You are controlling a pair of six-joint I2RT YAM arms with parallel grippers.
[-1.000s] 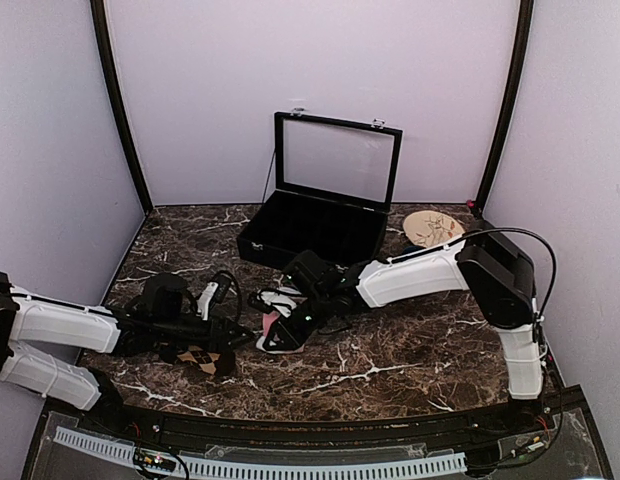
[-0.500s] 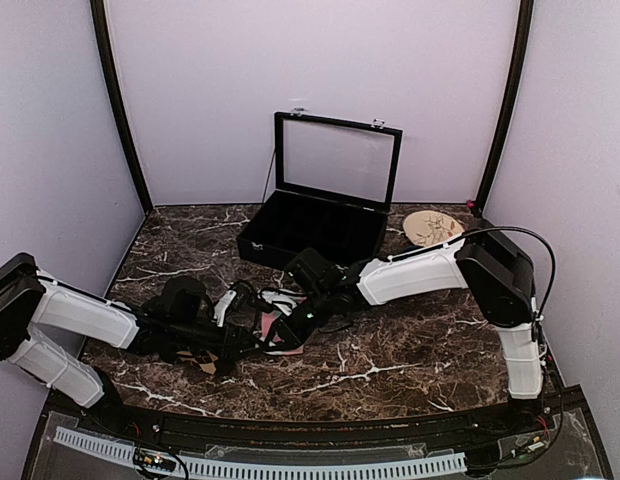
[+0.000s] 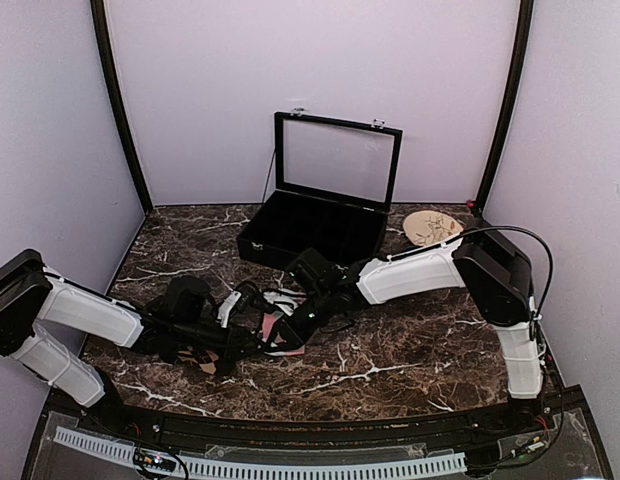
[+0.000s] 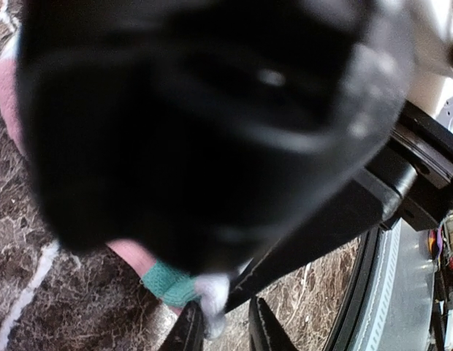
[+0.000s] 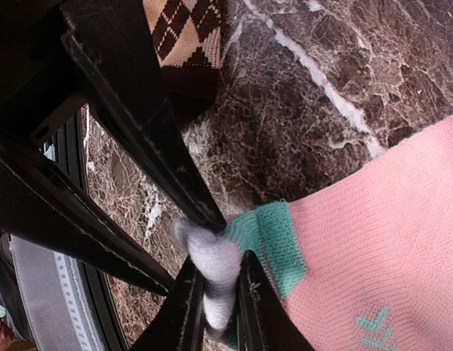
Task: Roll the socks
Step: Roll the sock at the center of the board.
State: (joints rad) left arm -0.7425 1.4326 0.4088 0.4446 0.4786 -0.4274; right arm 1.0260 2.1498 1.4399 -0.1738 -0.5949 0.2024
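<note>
**A:** Where are the socks?

**B:** The pink sock [image 3: 273, 328] lies on the table [image 3: 410, 340], a bit toward 8 o'clock from the middle. The brown sock [image 3: 197, 357] is near it, at 8 o'clock from the pink one, close by your left arm [image 3: 90, 320].

**A:** What are the fingers doing?

**B:** Your right gripper [image 5: 218, 281] is pinched tight on the white end of the pink sock. Your left gripper [image 4: 225, 314] has what looks like that same white end between its fingers, with a small gap showing. I cannot tell if it grips.

**A:** What could go wrong?

**B:** Both grippers crowd one tiny bit of cloth, so they could bump. If you pull them apart, the end could slip out of one. The sock looks flat, not rolled, so a slip means you must grab it again. Your left arm could also drag the brown sock away.
</note>
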